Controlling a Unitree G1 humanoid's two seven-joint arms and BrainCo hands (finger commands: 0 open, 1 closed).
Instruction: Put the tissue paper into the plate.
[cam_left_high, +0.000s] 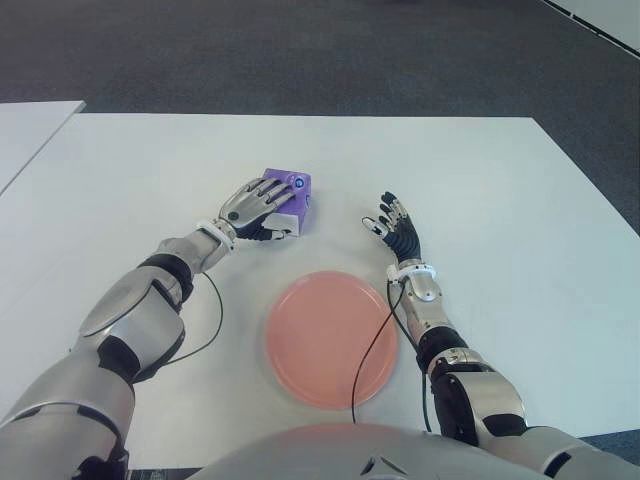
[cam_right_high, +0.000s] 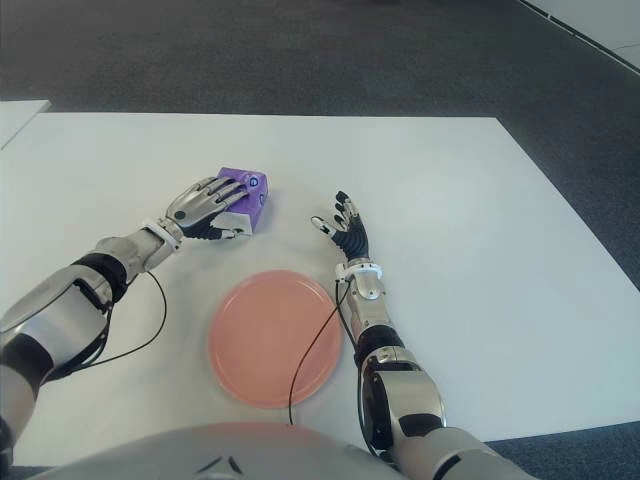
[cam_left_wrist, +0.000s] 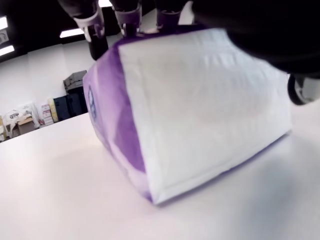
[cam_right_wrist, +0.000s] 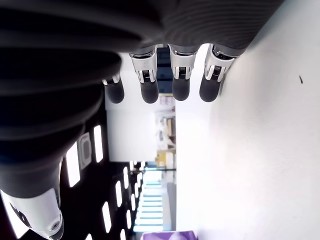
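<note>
The tissue paper is a purple and white soft pack (cam_left_high: 292, 187) standing on the white table (cam_left_high: 480, 190) just behind the pink plate (cam_left_high: 330, 338). My left hand (cam_left_high: 258, 208) lies over the pack from its left side. The fingers (cam_left_wrist: 95, 30) drape over the top and the thumb is open beside the near side. In the left wrist view the pack (cam_left_wrist: 200, 105) still sits on the table surface. My right hand (cam_left_high: 397, 228) shows to the right of the pack, past the plate's far right rim, with its fingers (cam_right_wrist: 150, 92) spread and holding nothing.
A black cable (cam_left_high: 372, 350) from my right arm runs across the plate's right part. Another cable (cam_left_high: 212, 320) loops beside my left forearm. The table's far edge meets dark carpet (cam_left_high: 300, 50). A second white table corner (cam_left_high: 30, 125) shows at far left.
</note>
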